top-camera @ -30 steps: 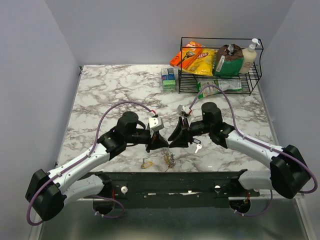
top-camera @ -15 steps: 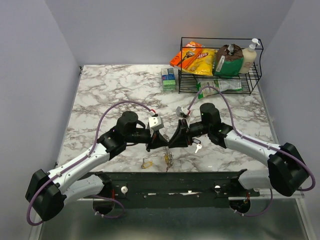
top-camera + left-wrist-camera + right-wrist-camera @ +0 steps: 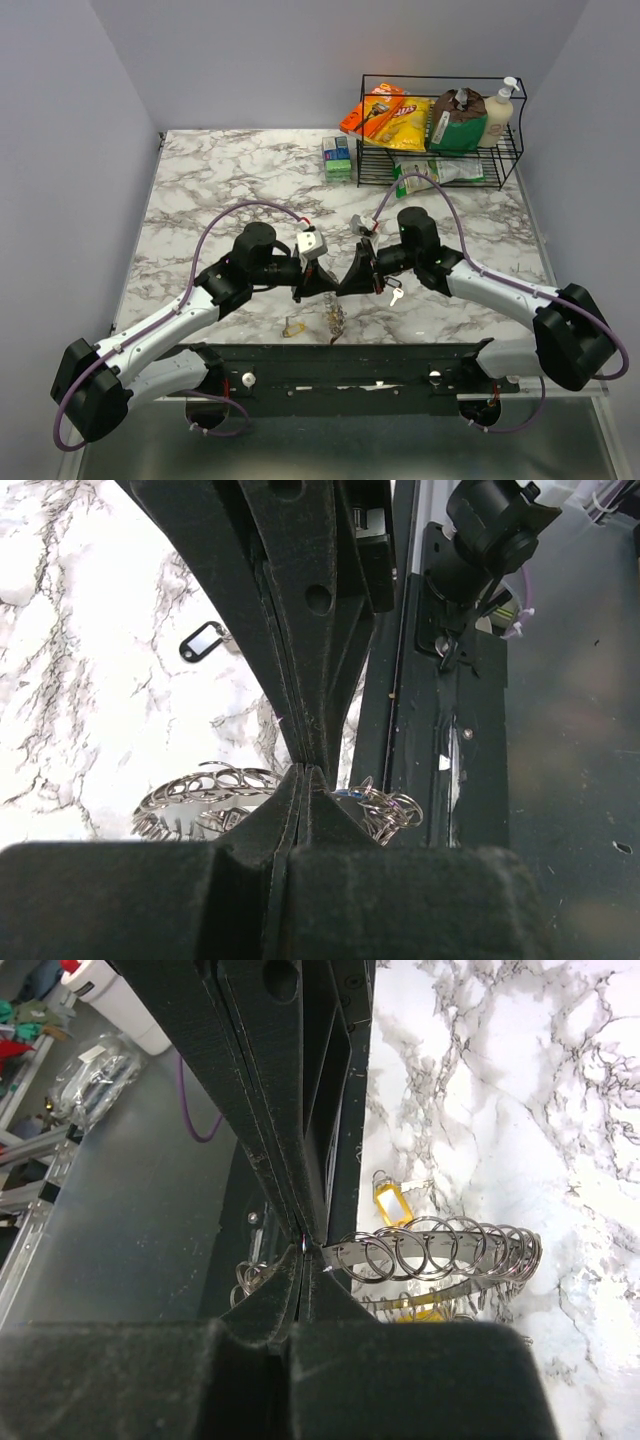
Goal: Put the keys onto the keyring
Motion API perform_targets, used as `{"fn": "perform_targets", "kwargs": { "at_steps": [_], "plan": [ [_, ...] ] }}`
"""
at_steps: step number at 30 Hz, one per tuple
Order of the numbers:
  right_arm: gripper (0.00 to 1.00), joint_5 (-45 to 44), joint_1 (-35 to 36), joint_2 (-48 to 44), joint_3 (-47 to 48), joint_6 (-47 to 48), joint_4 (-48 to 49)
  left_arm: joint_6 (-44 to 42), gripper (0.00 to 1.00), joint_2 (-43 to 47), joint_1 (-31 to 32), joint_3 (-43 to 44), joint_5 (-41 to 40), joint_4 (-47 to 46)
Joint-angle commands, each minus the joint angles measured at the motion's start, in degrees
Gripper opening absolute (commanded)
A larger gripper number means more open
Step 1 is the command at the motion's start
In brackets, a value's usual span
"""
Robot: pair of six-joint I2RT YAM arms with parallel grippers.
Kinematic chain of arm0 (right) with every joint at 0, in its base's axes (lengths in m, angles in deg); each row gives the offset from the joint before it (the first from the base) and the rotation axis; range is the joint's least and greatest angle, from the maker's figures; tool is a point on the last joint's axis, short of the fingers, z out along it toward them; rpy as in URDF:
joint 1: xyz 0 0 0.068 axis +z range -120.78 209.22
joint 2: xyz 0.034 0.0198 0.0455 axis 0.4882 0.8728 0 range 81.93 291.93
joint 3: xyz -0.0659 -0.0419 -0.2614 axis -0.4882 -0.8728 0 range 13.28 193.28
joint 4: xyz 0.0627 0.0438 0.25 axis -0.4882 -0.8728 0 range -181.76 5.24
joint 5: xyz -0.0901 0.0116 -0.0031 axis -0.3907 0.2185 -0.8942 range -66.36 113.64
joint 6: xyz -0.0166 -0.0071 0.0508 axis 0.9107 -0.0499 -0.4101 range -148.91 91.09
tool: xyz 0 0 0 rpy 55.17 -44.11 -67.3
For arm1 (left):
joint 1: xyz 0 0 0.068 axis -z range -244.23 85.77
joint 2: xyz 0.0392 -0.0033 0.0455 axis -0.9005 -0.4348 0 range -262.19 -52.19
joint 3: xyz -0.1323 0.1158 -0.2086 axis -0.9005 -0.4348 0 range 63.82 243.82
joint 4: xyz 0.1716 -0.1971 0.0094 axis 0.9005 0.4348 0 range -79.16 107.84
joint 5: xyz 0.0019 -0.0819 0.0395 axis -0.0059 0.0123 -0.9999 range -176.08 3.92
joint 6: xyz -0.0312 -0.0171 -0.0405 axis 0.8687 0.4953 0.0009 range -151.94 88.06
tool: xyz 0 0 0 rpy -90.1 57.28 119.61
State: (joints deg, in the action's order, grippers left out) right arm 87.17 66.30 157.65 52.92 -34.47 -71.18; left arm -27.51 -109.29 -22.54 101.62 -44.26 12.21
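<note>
Both my grippers meet tip to tip at the keyring (image 3: 430, 1252). It hangs in the air between them, just above the near edge of the table (image 3: 220, 180). It looks like a thin silver band with lots of little silver loops lined up along it.

My left gripper (image 3: 305, 770) is pinched tight on the keyring, and loops stick out on both sides of its fingers. My right gripper (image 3: 305, 1248) is pinched tight too, right at the end of the band, with its tips touching my left ones. From above, a small shiny bunch of loops (image 3: 336, 320) dangles below where my fingers meet. I cannot tell how many there are.

One small tag with a black rim (image 3: 203, 640) lies flat on the table beside my right gripper. A yellow tag (image 3: 388, 1203) lies near the front edge, on my left side.

Far at the back right stands a black wire rack (image 3: 440, 77). It holds snack bags (image 3: 400, 118) and a white pump bottle (image 3: 499, 112). A small green and blue box (image 3: 337, 157) sits just left of it.
</note>
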Motion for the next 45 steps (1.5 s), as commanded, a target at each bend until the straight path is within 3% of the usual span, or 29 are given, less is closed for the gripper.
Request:
{"fn": "perform_targets", "kwargs": {
  "at_steps": [1, 2, 5, 8, 13, 23, 34, 45],
  "plan": [
    [0.00, -4.02, 0.19, -1.54, 0.44, -0.32, 0.56, 2.59, 0.07, 1.55, 0.58, 2.80, -1.56, -5.05],
    [0.00, -5.85, 0.19, -2.24, 0.27, -0.76, 1.18, 3.39, 0.23, 1.64, 0.58, 2.80, -2.27, -6.10],
    [0.00, -10.86, 0.19, -5.93, -2.45, -4.71, 6.97, 6.46, 0.45, 3.04, 0.58, 2.89, -8.14, -8.39],
    [0.00, -14.47, 0.19, -9.35, -4.74, -9.45, 13.03, 8.22, 0.53, 5.50, 0.15, 2.28, -11.41, -11.10],
    [0.00, -16.07, 0.19, -11.83, -6.24, -16.49, 21.47, 14.55, 0.63, 9.28, -3.19, -2.99, -6.76, -21.74],
    [0.00, -15.44, 0.19, -17.44, -6.15, -21.51, 26.67, 24.22, 0.63, 10.78, -6.71, -9.76, 4.14, -40.81],
    [0.00, -15.36, 0.19, -19.83, -4.30, -20.10, 22.80, 31.08, 0.66, 4.29, -6.80, -7.93, 10.65, -50.50],
    [0.00, -14.75, 0.27, -19.74, -4.39, -19.75, 22.36, 30.38, 0.45, -1.52, -6.71, -4.32, 11.26, -49.44]
  ]
}}
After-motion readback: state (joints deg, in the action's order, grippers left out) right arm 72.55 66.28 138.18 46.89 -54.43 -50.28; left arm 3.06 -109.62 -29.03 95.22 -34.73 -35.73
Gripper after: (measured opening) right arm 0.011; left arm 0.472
